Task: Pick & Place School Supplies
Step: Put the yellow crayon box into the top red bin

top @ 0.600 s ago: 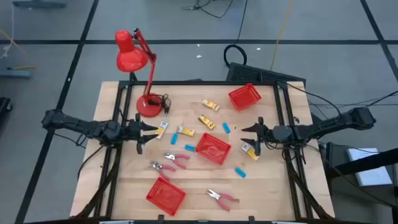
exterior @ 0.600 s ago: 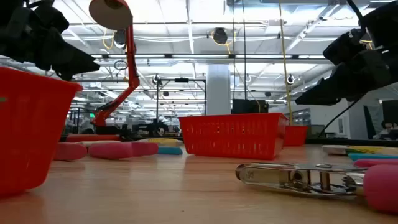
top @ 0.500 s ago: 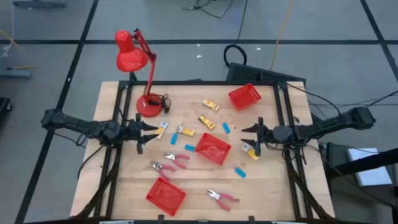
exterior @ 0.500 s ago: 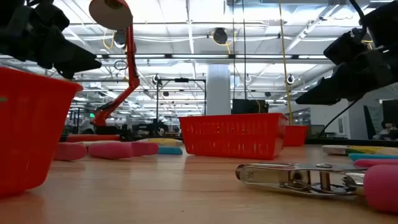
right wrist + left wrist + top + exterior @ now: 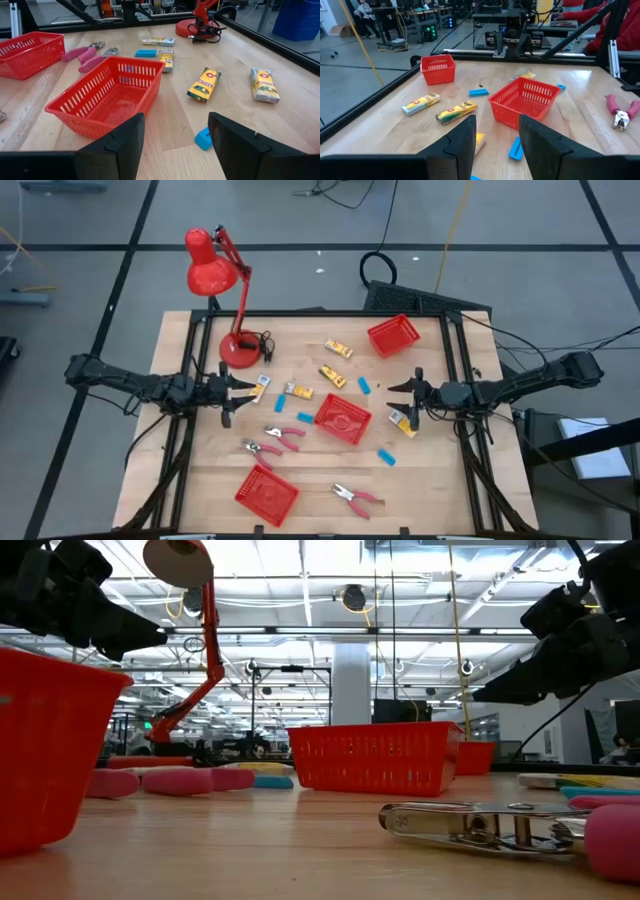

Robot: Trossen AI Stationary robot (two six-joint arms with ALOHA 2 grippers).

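Loose supplies lie flat on the wooden table: yellow-orange packets (image 5: 332,376) (image 5: 300,391) (image 5: 402,421), blue blocks (image 5: 364,385) (image 5: 386,457) and pink-handled pliers (image 5: 290,435) (image 5: 355,497). My left gripper (image 5: 238,392) hovers open over the table's left part, pointing right; its wrist view shows the gripper (image 5: 497,145) above a packet (image 5: 479,142) and a blue block (image 5: 515,149). My right gripper (image 5: 400,392) hovers open over the right part, pointing left; in its wrist view the gripper (image 5: 175,145) faces a blue block (image 5: 204,138) and a packet (image 5: 204,85). Neither gripper holds anything.
Three red mesh baskets stand on the table: one at the centre (image 5: 342,418), one far right (image 5: 393,335), one near the front edge (image 5: 266,490). A red desk lamp (image 5: 215,270) stands at the far left on its base (image 5: 240,348). A black frame (image 5: 320,312) borders the table.
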